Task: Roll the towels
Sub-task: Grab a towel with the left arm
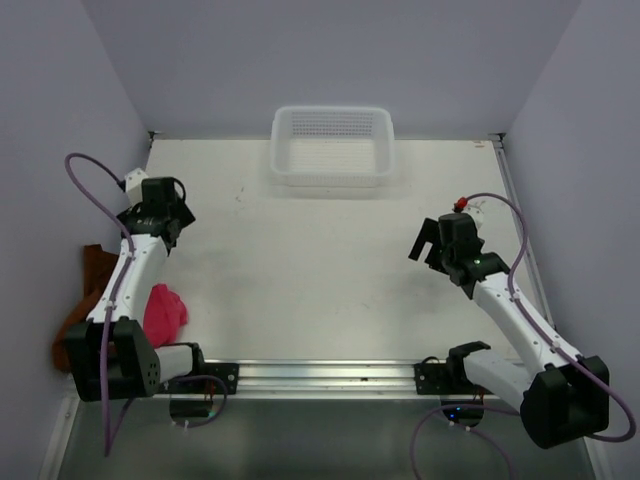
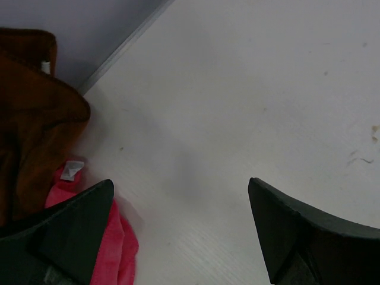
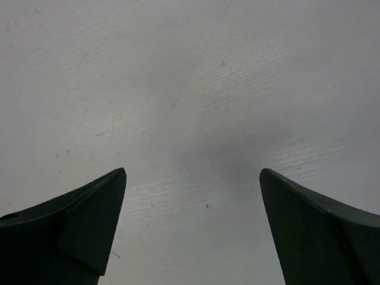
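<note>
Two towels lie crumpled at the table's left edge. The rust-brown towel [image 1: 90,285] is bunched against the left wall, and the bright pink towel [image 1: 165,310] sits just right of it beside the left arm. In the left wrist view the rust-brown towel [image 2: 35,119] fills the left side and the pink towel [image 2: 116,249] shows beside the left finger. My left gripper [image 1: 165,225] [image 2: 181,181] hovers open above bare table, farther back than the towels, holding nothing. My right gripper [image 1: 440,250] [image 3: 193,171] hangs open over bare table on the right, far from both towels.
A white mesh basket [image 1: 332,145] stands at the back middle against the far wall. Grey walls close in the table [image 1: 300,270] on the left, right and back. A metal rail [image 1: 320,375] with both arm bases runs along the near edge.
</note>
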{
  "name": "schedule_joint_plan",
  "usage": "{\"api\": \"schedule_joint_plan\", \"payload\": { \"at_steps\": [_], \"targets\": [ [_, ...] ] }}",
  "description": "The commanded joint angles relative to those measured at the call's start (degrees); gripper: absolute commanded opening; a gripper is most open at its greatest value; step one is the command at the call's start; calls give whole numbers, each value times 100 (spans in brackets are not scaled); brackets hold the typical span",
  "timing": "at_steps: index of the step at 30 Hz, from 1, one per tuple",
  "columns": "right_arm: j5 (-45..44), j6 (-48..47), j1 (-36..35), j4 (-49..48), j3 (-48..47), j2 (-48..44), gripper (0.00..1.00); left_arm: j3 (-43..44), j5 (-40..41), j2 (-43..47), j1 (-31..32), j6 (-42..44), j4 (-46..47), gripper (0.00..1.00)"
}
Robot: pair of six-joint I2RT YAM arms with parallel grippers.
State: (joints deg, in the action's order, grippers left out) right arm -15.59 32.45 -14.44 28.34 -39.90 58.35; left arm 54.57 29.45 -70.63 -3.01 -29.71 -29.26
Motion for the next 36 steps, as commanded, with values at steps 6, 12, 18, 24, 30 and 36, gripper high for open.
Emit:
{"api": "schedule_joint_plan", "payload": {
  "at_steps": [6, 12, 18, 24, 30, 36],
  "targets": [
    [803, -116, 11, -144, -150, 230, 99, 98, 333, -187, -1333, -307, -229, 100],
    [900, -107, 20, -127, -149, 318, 99, 177, 685, -565, -1623, -307, -248, 99],
    [962, -89, 11, -127, -88, 326, 99, 625, 1053, -1189, -1765, -245, -546, 97],
    [865, -81, 11, -100, -79, 291, 99, 889, 1063, -1629, -1765, 18, -511, 94],
    [813, -63, 11, -144, -106, 353, 99, 828, 1431, -2024, -1774, 141, -511, 88],
    [873, -19, 29, -118, -141, 467, 99, 660, 1625, -2252, -1774, 185, -370, 83]
  ]
}}
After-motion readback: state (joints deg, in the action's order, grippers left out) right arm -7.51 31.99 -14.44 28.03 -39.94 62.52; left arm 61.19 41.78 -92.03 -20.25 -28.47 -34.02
